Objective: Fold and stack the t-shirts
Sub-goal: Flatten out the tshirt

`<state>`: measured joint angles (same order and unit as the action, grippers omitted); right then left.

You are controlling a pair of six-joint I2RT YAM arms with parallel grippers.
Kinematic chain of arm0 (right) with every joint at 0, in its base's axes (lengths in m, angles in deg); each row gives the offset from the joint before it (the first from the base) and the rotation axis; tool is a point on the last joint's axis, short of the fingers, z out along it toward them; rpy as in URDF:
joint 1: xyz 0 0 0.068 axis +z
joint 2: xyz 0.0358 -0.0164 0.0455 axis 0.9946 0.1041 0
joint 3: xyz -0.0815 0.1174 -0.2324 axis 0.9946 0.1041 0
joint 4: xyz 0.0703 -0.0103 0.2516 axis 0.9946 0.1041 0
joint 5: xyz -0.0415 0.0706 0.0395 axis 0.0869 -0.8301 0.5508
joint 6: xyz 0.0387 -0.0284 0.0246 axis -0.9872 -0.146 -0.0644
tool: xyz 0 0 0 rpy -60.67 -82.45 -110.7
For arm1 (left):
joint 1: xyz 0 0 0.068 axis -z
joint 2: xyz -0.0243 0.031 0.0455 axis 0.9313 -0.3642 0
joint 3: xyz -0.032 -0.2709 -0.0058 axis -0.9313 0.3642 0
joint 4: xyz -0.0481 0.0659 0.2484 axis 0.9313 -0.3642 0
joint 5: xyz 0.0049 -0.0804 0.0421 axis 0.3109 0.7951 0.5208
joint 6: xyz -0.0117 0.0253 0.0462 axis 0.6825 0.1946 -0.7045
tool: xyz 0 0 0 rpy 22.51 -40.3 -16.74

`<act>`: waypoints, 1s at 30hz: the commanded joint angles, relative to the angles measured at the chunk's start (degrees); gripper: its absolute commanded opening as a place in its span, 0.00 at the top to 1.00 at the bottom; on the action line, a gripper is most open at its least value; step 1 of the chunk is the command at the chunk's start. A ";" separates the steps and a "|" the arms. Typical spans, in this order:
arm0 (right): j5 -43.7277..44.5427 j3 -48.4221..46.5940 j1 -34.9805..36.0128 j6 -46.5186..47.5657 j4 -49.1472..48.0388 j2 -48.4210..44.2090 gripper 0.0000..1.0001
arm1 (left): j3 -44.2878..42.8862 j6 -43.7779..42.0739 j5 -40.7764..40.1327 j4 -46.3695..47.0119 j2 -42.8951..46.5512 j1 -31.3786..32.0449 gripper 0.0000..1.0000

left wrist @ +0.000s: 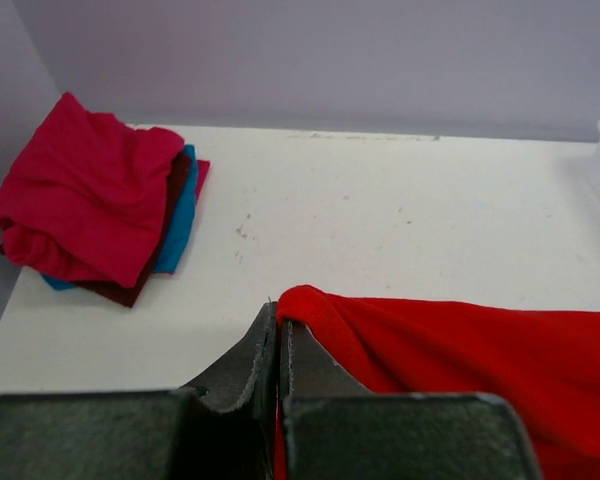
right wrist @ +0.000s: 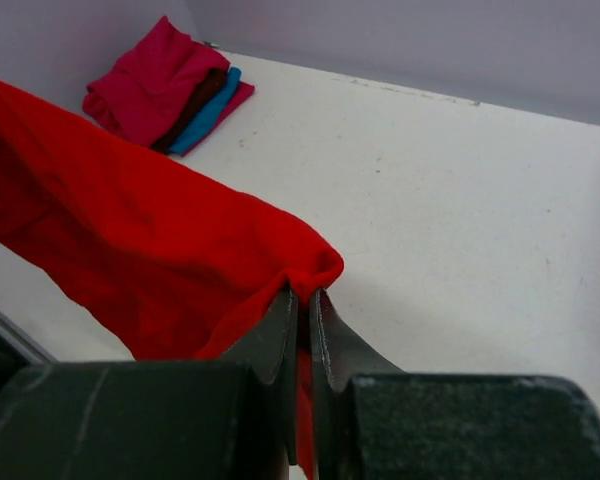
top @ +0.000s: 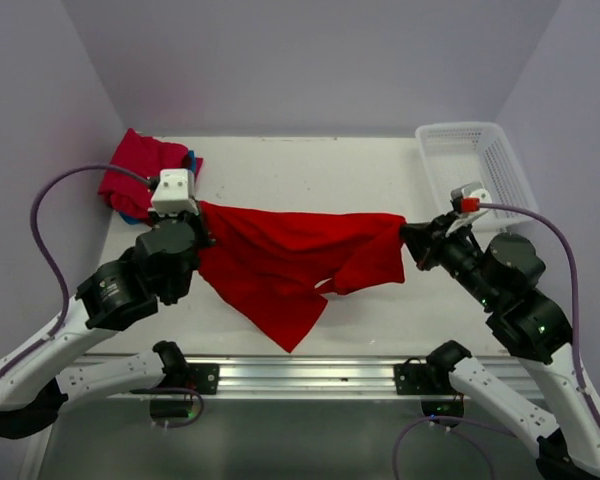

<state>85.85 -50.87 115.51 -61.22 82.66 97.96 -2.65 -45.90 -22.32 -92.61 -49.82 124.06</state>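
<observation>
A large bright red t-shirt [top: 290,260] hangs stretched between both grippers above the table, its lower part drooping to a point near the front edge. My left gripper [top: 202,212] is shut on its left corner [left wrist: 300,300]. At the opposite end, my right gripper [top: 408,232] is shut on the right corner [right wrist: 315,272]. A stack of folded t-shirts lies at the back left corner: a crimson-pink t-shirt [top: 140,165] on top, a teal-blue t-shirt [left wrist: 180,215] edge showing under it, with a dark maroon layer between.
A white plastic mesh basket [top: 475,165] stands at the back right corner of the white table [top: 310,170]. Grey walls close in the back and both sides. A metal rail [top: 300,375] runs along the near edge.
</observation>
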 commanded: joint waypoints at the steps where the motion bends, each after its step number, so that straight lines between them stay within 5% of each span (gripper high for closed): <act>1: -1.17 -2.00 -0.11 -0.29 -4.08 -1.15 1.00 | -6.73 -3.00 6.25 1.08 2.23 0.39 1.00; 6: 8.59 -9.04 -0.11 -2.22 8.32 9.48 1.00 | -9.64 6.47 1.17 -6.04 1.71 0.39 1.00; 14: 16.33 -7.37 -0.11 -4.60 10.97 21.43 1.00 | -2.89 18.79 -10.41 -15.28 2.59 0.39 1.00; 22: 23.00 -3.42 -0.11 -6.26 1.76 34.80 1.00 | 14.69 22.58 -19.67 -2.90 -0.57 -2.14 1.00; 30: 24.78 -3.85 -0.72 -7.23 -4.76 45.17 1.00 | 23.40 8.79 -2.82 22.11 -6.46 -14.35 1.00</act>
<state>106.48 -54.30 115.51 -67.47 83.49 142.03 18.70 -31.86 -28.81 -86.17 -54.65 113.50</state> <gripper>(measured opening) 0.032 0.016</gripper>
